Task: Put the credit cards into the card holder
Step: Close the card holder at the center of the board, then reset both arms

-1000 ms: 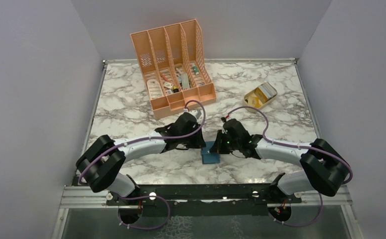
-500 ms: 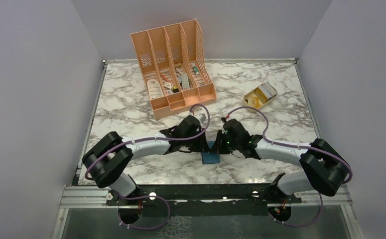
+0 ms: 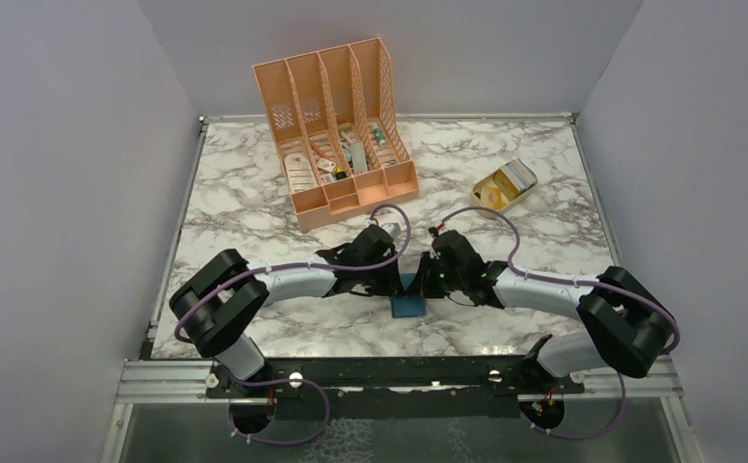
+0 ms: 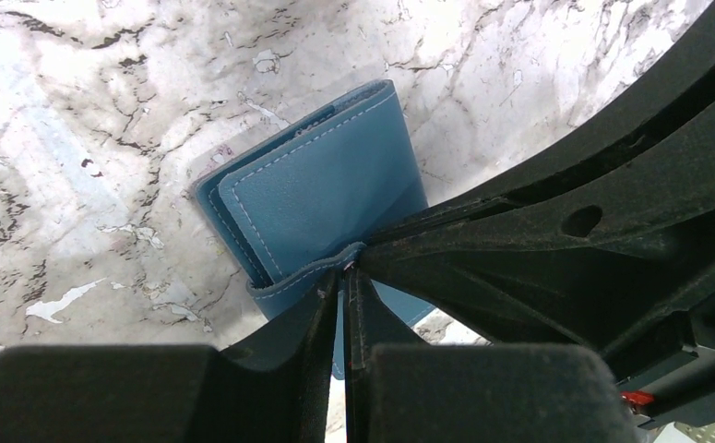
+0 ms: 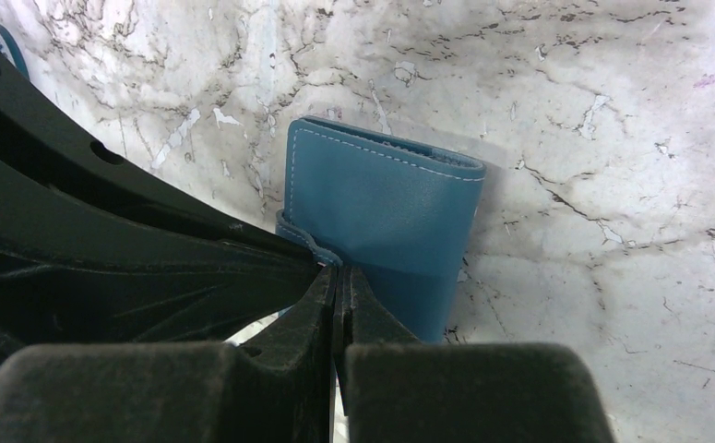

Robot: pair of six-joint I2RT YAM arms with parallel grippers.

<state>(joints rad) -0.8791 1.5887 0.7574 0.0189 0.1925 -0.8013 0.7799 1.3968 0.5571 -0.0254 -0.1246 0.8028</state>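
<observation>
The teal-blue card holder [image 3: 408, 306] lies folded on the marble table between my two grippers. In the left wrist view its cover [image 4: 326, 185] is flat and one edge curls up into my left gripper [image 4: 345, 273], which is shut on that edge. My right gripper [image 5: 339, 271] is shut on the same raised edge of the card holder [image 5: 390, 208] from the other side. The two grippers [image 3: 396, 281] [image 3: 421, 282] meet tip to tip. Yellow-orange credit cards [image 3: 491, 196] lie in the tan tray at the back right.
A peach desk organizer [image 3: 336, 130] with small items stands at the back centre. The tan oval tray [image 3: 528, 179] sits at the back right. Grey walls close in the table on three sides. Each wrist view shows the other arm's black gripper [image 4: 575, 212] [image 5: 104, 240] close by.
My left arm has lowered a little and its gripper has closed in on the card holder's edge beside the right gripper. The right arm and the card holder have barely moved.
</observation>
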